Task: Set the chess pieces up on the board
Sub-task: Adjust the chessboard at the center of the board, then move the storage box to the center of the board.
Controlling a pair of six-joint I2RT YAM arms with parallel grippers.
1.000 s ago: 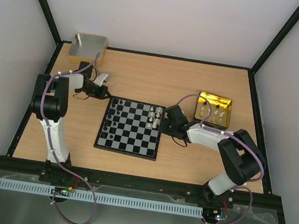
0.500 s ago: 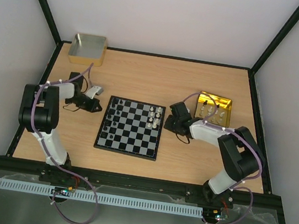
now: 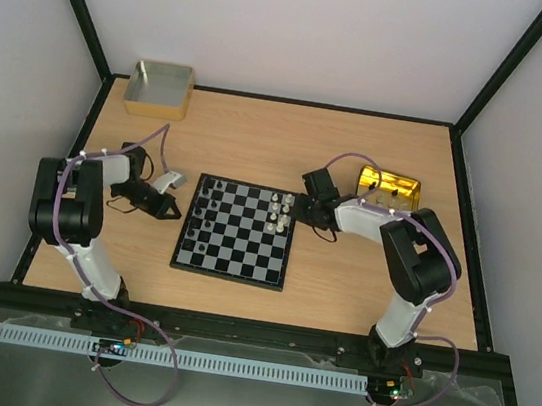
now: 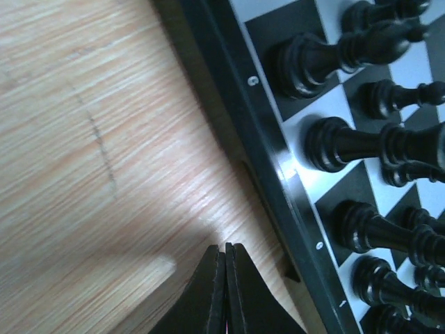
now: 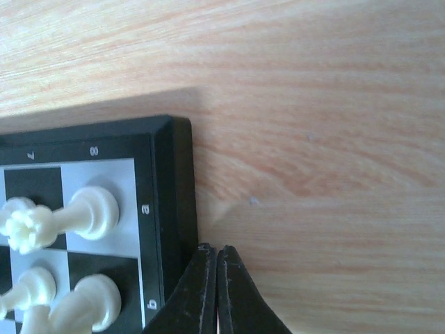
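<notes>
The board [image 3: 229, 273] lies mid-table. Black chess pieces [image 3: 203, 210] stand along its left columns and cream-white ones [image 3: 280, 214] along its right. My left gripper [image 3: 175, 214] is shut and empty, its tips low over the wood just left of the board's border [image 4: 278, 160]. The left wrist view shows it [image 4: 225, 248] beside several black pieces [image 4: 313, 59]. My right gripper [image 3: 301, 208] is shut and empty at the board's far right corner. The right wrist view shows it [image 5: 216, 250] right beside the black border [image 5: 174, 181], near white pieces [image 5: 90, 209].
A shiny gold tin [image 3: 392, 186] sits at the right, partly behind my right arm. A grey box with tan rim [image 3: 159, 87] stands at the far left corner. Black frame posts and walls bound the table.
My left gripper has moved nearer along the board's left edge. My right gripper has swung back toward the board's far right corner, its arm now covering more of the gold tin.
</notes>
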